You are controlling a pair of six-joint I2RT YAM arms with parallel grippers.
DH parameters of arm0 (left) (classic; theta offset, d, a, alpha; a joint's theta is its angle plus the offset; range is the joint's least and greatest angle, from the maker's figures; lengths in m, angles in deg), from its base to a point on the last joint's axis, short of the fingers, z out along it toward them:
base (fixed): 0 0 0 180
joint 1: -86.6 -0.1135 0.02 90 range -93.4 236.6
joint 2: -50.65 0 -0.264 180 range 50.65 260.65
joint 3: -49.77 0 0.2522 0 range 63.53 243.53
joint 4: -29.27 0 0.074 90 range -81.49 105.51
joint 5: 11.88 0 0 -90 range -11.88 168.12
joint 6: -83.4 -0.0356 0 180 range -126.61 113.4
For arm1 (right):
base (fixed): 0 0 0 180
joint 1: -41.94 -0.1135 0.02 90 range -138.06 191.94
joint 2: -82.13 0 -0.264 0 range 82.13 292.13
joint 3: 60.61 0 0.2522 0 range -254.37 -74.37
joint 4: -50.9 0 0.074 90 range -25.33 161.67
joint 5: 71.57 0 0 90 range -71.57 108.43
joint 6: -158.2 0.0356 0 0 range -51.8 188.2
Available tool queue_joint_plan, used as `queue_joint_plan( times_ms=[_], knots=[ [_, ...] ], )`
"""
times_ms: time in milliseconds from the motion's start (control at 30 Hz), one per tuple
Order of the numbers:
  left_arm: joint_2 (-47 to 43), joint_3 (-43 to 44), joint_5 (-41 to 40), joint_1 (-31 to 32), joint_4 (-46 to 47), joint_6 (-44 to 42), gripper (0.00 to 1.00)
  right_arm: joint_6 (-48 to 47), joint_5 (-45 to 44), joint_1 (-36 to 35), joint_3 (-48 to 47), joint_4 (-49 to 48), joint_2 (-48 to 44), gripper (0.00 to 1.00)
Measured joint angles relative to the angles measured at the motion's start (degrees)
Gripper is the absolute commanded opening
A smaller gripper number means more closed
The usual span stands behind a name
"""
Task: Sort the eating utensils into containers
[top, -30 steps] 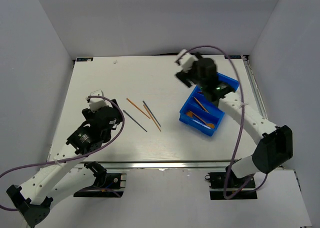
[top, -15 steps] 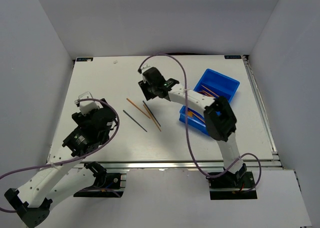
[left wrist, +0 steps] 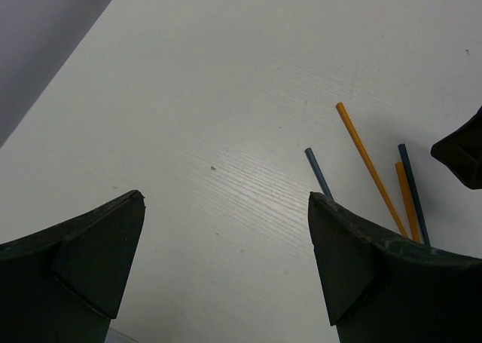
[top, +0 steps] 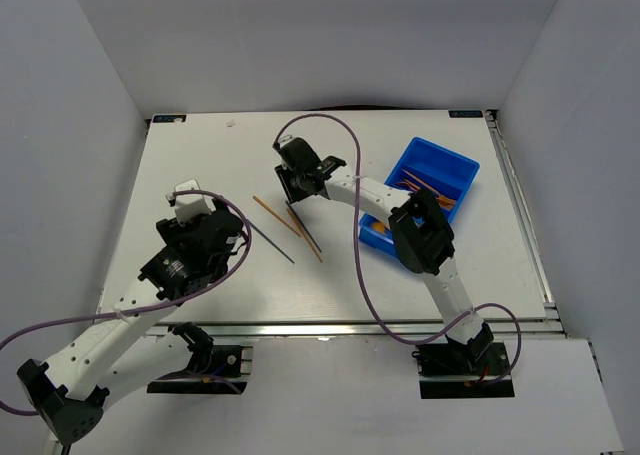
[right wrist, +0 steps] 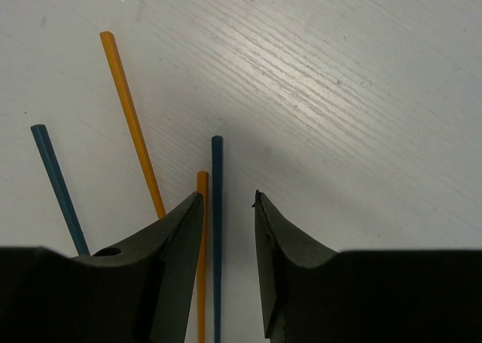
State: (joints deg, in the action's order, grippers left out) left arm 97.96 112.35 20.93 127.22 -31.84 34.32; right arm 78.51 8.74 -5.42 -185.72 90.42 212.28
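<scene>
In the top view, the right tool point(top: 293, 193) hangs low over the far ends of four loose sticks on the white surface point(top: 200, 155): a long orange plastic stick point(top: 277, 216), a blue-grey plastic stick point(top: 270, 242), a dark blue thin plastic stick point(top: 300, 222) and a shorter orange plastic stick point(top: 316, 254), the last two lying almost against each other. The bright blue rectangular plastic tray point(top: 445, 157) sits well apart to the right, partly behind the right arm, with some orange pieces in it. The left tool point(top: 222, 237) hovers near the blue-grey stick. In the left wrist view, the left tool point(left wrist: 226, 197) is spread wide and holds nothing; the blue-grey stick point(left wrist: 318, 173) and the long orange stick point(left wrist: 369, 166) lie ahead of it. In the right wrist view, the right tool point(right wrist: 227, 196) is only narrowly spread and pinches nothing yet. The dark blue stick point(right wrist: 217, 207) runs into the gap, and the shorter orange stick point(right wrist: 202, 222) lies just beside it, at the edge of the left-hand finger. I cannot tell if the tips touch the surface. The risk I see is that closing here catches both sticks together, or presses the orange one aside. Such thin sticks lying flat may also slip out if the tips are too high.
</scene>
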Motion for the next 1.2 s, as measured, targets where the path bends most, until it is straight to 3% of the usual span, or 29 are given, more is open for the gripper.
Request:
queue_joint_plan(
  times_ms=[900, 1100, 1200],
  knots=[
    [0.0, 0.0, 1.1, 0.0, 1.1, -1.0, 0.98, 1.1, 0.9, -0.7, 1.4, -0.2, 4.4, 0.24],
    [0.0, 0.0, 1.2, 0.0, 1.1, -1.0, 0.98, 1.1, 0.8, -0.7, 1.6, -0.8, 4.9, 0.25],
    [0.0, 0.0, 1.3, 0.0, 1.1, -1.1, 0.98, 0.9, 0.9, -0.5, 1.7, -1.0, 4.9, 0.10]
  ],
)
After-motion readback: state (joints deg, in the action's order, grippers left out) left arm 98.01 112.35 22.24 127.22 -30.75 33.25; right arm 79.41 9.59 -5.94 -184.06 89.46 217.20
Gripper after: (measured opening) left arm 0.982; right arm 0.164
